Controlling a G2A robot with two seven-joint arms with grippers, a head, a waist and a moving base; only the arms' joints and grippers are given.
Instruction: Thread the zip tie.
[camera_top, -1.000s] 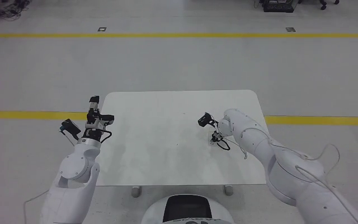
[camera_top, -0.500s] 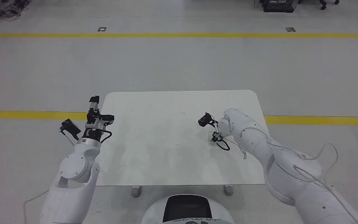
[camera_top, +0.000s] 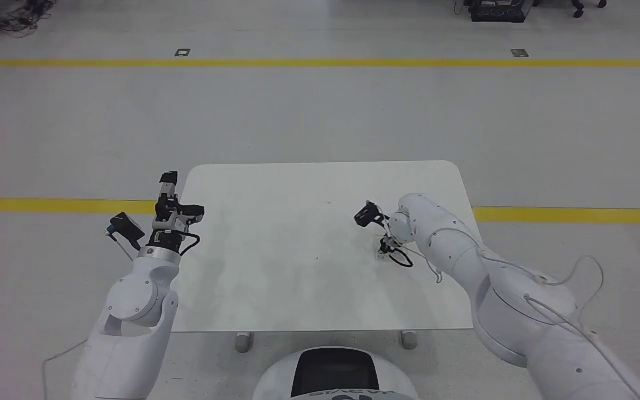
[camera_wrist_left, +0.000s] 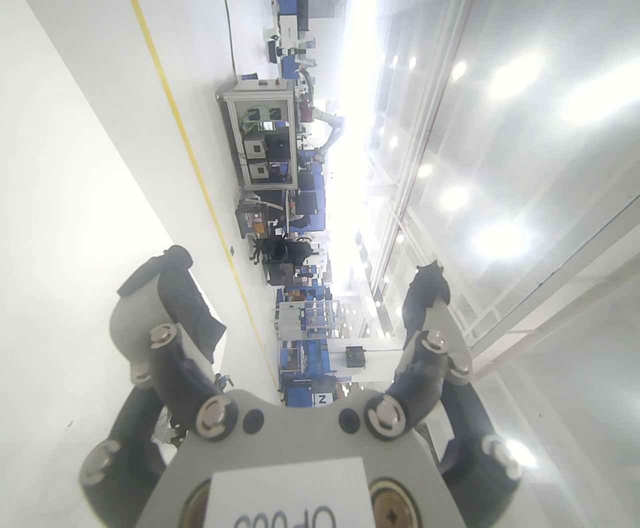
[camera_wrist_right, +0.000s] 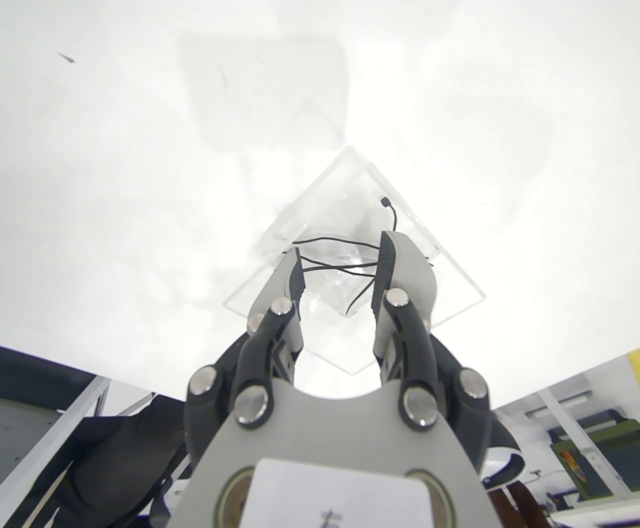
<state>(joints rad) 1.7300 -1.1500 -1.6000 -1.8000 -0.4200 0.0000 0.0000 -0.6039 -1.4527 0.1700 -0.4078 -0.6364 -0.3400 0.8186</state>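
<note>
A thin black zip tie (camera_wrist_right: 325, 240) lies in a loose loop on a clear square plate (camera_wrist_right: 440, 280) on the white table (camera_top: 300, 200). In the right wrist view my right gripper (camera_wrist_right: 341, 247) is open just above the plate, one finger on each side of the tie's strands, with nothing pinched between them. In the top view that gripper (camera_top: 386, 246) is over the table's right half. My left gripper (camera_top: 181, 197) is at the table's left edge, pointing away from the table; it is open and empty in the left wrist view (camera_wrist_left: 300, 265).
The table's middle and far side are bare white surface. Yellow floor lines run behind the table. The left wrist view looks out at racks and equipment across the room.
</note>
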